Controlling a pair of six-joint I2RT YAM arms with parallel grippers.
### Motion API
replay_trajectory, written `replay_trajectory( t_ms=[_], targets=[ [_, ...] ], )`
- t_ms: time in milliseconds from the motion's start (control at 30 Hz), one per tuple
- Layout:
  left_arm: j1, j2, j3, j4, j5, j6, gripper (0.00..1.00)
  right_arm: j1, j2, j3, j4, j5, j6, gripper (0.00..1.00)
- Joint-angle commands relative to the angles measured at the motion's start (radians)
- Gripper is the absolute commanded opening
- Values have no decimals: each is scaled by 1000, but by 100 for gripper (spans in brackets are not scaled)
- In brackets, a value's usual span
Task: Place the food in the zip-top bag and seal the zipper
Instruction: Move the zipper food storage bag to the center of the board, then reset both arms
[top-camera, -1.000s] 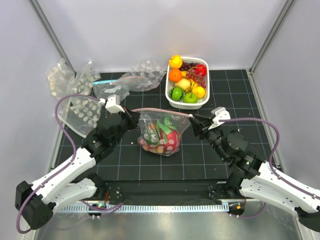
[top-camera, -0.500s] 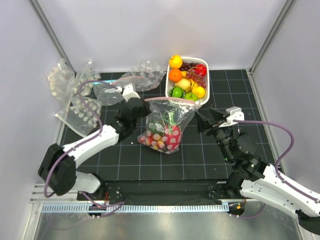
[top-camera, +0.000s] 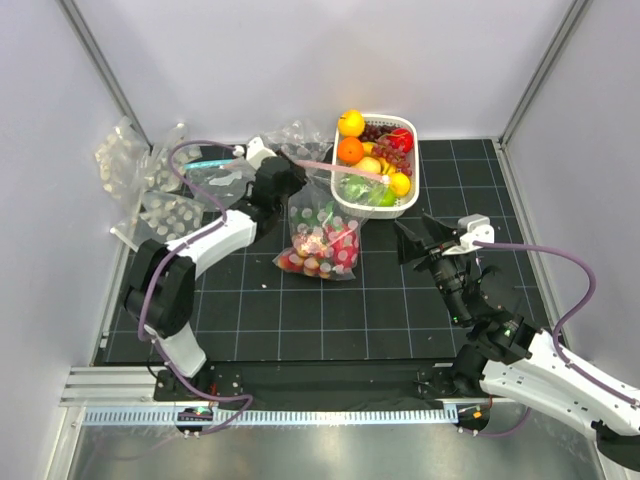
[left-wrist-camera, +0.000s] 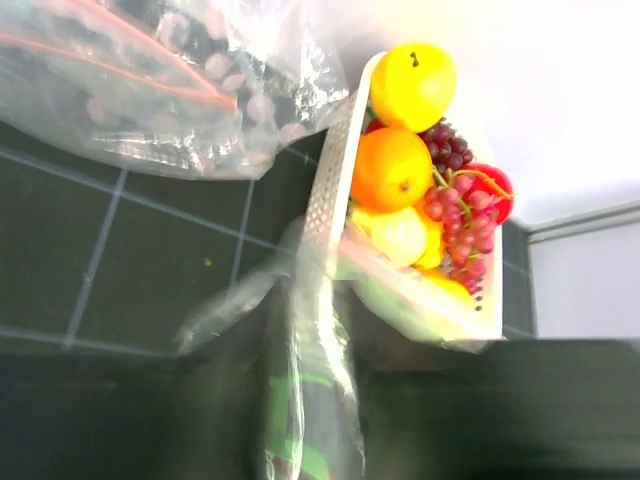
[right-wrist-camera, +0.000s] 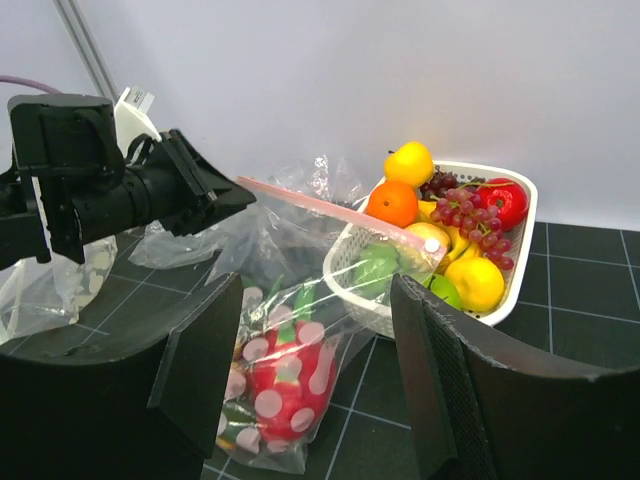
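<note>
Looking down, I see my left tool pinching, I think, one end of the bag's pink zipper, which runs right toward the basket. The food is inside. My right tool, spread wide, sits right of the bag, apart.

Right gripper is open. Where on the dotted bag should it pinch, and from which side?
Pinch the zipper's free end, which ends over the basket. The left gripper pinches the other end, so the strip runs raised with the food hanging below. Probably best to bring the right gripper in from the right, along the strip's line, closing its jaws across the flat strip.
</note>
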Motion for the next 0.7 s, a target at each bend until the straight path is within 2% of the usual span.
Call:
replay_trajectory(
  t_ms=[0, 33, 100, 133, 333, 500, 567, 600, 667],
  targets=[
    [36, -14, 91, 92, 101, -14, 46, -1, 5, 1, 49, 16, 12, 68],
    [36, -18, 113, 51, 124, -5, 69, -3, 8, 3, 50, 16, 12, 68],
    [36, -38, 154, -75, 129, 12, 79, -3, 11, 3, 50, 18, 15, 68],
    [36, -76, 148, -128, 120, 11, 89, -3, 14, 3, 52, 22, 15, 70],
    [34, -280, 9, -257, 139, -4, 97, -3, 26, 10, 81, 44, 45, 77],
    [-15, -495, -240, -250, 193, -58, 99, -4, 83, 76, 32, 177, 165, 84],
    [-59, -541, -295, -233, 198, -47, 100, -3, 106, 98, 21, 249, 192, 87],
    [-72, -578, -316, -230, 208, -41, 100, -3, 112, 101, 24, 278, 214, 93],
    [-96, -607, -332, -239, 250, -14, 100, -3, 126, 99, 49, 349, 260, 94]
  ],
)
